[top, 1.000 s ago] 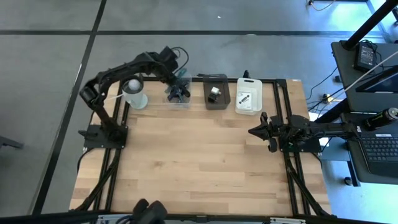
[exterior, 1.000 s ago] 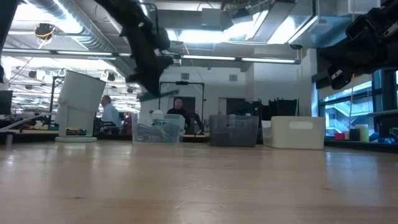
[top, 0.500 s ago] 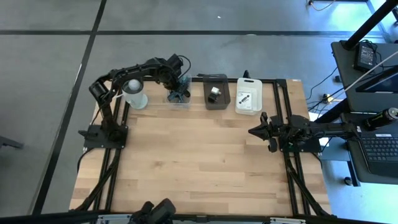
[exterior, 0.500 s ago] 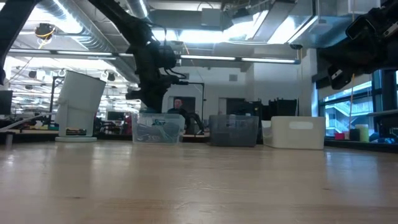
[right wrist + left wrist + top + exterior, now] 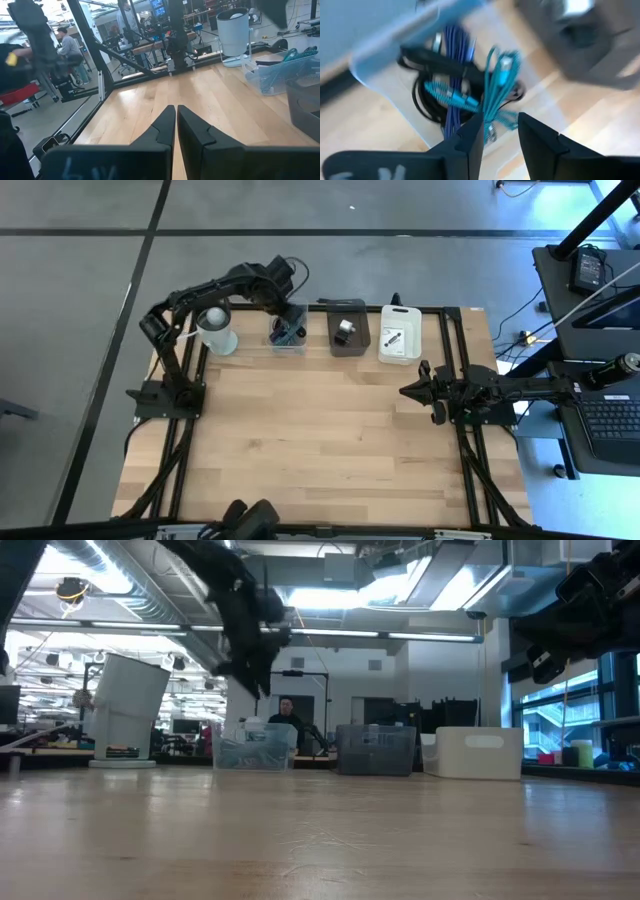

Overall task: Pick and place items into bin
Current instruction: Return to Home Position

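Since 0.5 s ago the left gripper [image 5: 290,313] has lifted out of the transparent bin [image 5: 286,347] at the table's 11 o'clock. Its fingers [image 5: 470,137] are spread and empty above the teal cable [image 5: 497,82], which lies inside the bin with a black cable [image 5: 418,100]. The right gripper [image 5: 176,111], fingers pressed together, waits at 3 o'clock.
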Controlling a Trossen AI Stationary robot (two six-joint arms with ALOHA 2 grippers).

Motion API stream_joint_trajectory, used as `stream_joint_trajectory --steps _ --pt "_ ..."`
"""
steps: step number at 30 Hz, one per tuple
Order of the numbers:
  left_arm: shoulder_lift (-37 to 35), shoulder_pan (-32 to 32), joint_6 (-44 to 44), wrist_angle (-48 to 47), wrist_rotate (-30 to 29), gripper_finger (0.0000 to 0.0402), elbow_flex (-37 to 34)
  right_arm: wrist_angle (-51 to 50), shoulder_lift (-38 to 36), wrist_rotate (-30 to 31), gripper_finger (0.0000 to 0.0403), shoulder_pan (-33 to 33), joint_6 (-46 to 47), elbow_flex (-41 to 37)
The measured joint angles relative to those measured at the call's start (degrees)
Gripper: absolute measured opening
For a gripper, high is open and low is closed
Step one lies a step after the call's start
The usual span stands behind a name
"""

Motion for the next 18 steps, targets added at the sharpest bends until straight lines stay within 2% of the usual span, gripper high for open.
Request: stream_joint_trajectory --steps 5,9,13,18 --pt "-7.1 -1.4 3.8 1.7 -0.6 0.0081 0.2 0.0 0.0 0.0 0.0023 0.0 0.0 0.0" --pt "-15.0 -3.9 8.4 6.1 -0.4 0.0019 -3.9 0.0 0.0 0.0 0.0023 0.0 0.0 0.0" --pt "-25.8 -6.2 9.2 19.7 3.2 0.0002 -15.2 0.0 0.0 0.0 0.0023 0.0 0.1 0.0" --pt "-40.4 -9.2 10.0 42.6 8.2 0.0001 -35.4 0.0 0.0 0.0 0.0023 0.0 0.1 0.0"
